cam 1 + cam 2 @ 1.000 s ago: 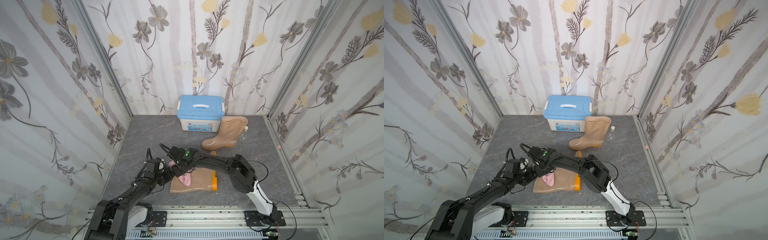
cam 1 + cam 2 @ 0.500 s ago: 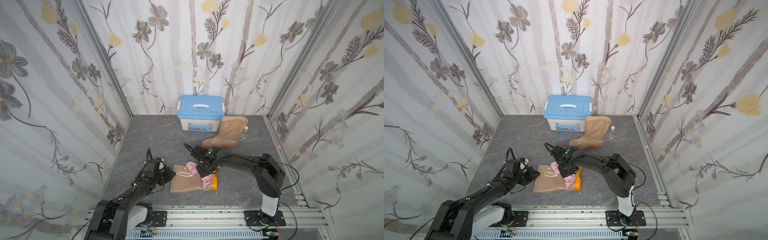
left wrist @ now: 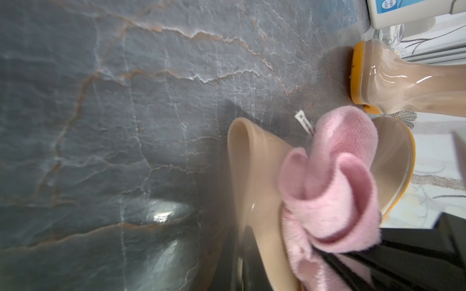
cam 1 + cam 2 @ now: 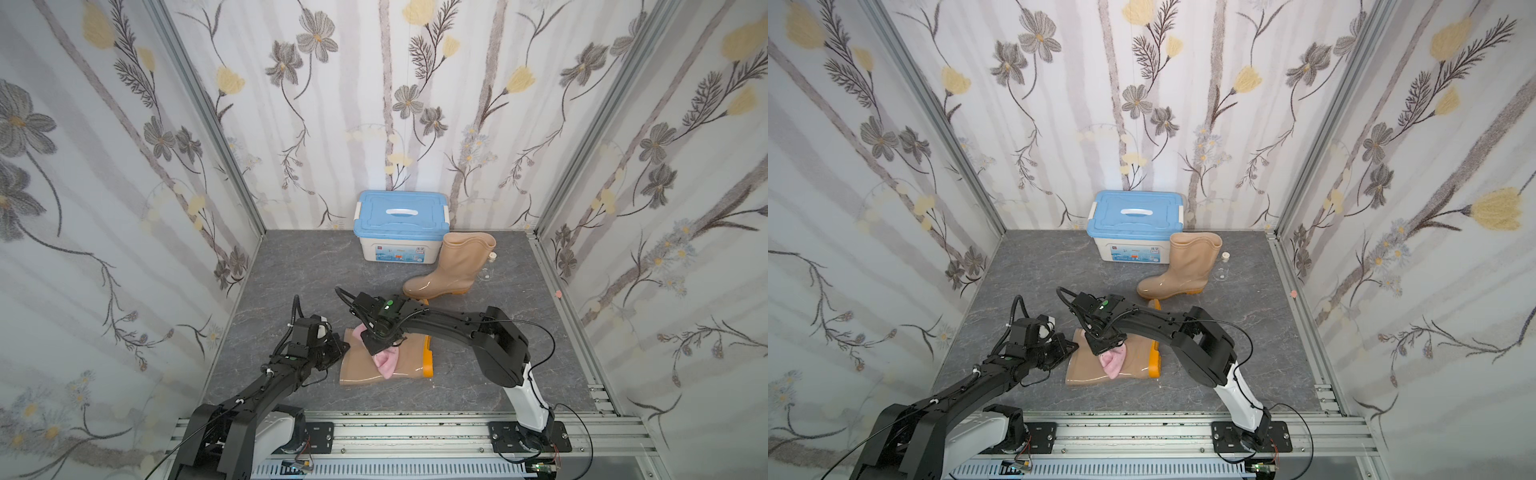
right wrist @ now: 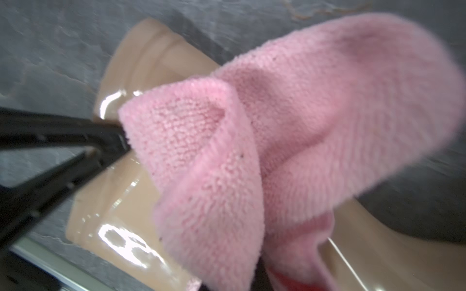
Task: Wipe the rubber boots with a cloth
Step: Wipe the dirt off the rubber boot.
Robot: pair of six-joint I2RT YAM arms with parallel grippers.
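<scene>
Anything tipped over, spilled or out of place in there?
The near boot lies on its side, with the cloth in the right pincer on it, so likely deliberate. The far boot stands upright by the box. No spill shows. A small clear bottle sits beside it; cannot tell if tipped.

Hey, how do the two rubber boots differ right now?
The far boot stands upright beside the blue-lidded box; the near boot lies on its side. The pink cloth rests on the near boot; the far boot is bare. Both are glossy tan with orange soles.
</scene>
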